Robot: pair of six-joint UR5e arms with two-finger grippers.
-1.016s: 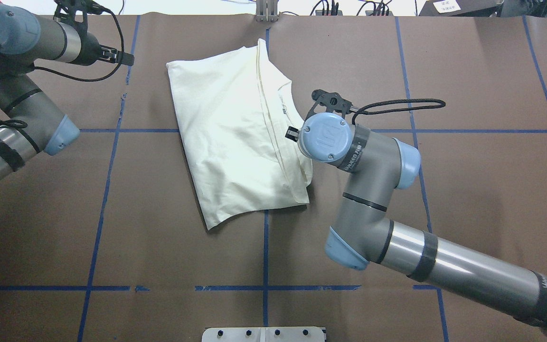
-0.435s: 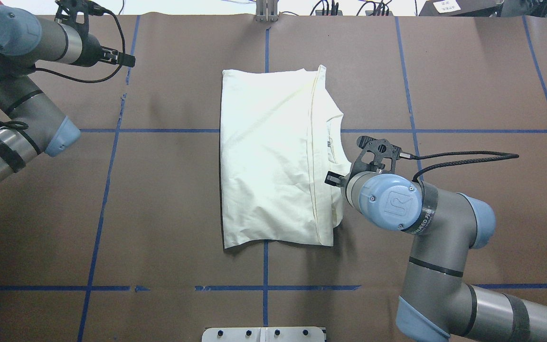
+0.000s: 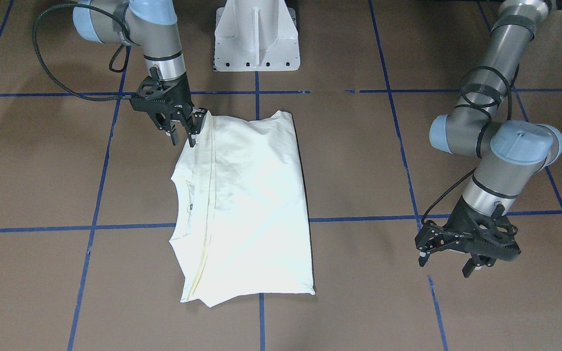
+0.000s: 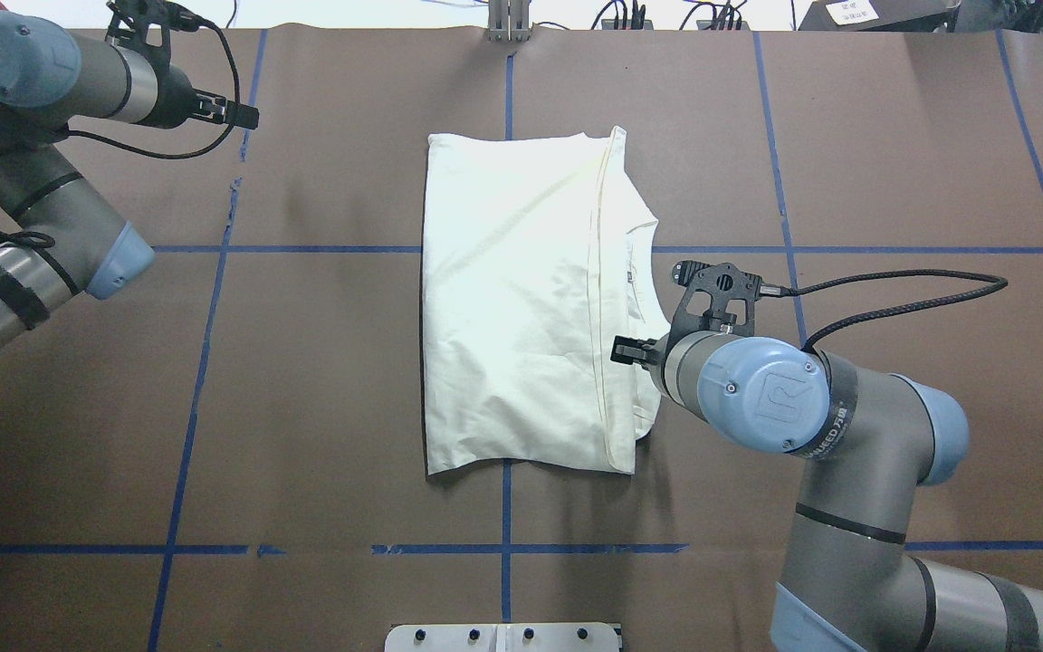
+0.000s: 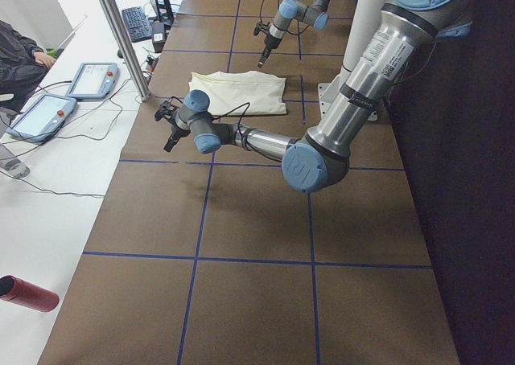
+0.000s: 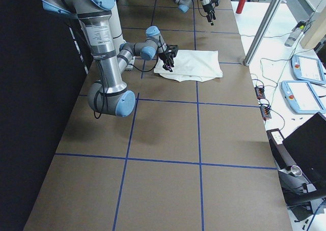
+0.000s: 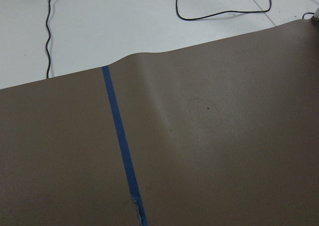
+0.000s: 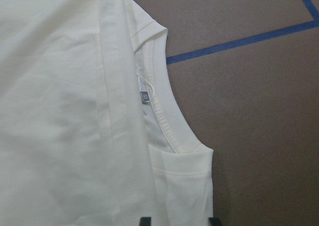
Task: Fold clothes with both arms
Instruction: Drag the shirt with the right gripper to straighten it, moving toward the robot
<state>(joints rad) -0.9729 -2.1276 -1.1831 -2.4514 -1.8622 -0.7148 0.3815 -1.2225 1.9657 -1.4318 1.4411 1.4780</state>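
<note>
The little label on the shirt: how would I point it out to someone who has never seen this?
On the brown table lies one folded cream shirt. Follow its curved neckline, on the side by the right pincer. Just inside sits the label, a tiny grey square, the only dark mark on the pale cloth.

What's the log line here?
folded cream-white T-shirt flat on brown table | right claw open at its shoulder | left claw open, away from it
</note>
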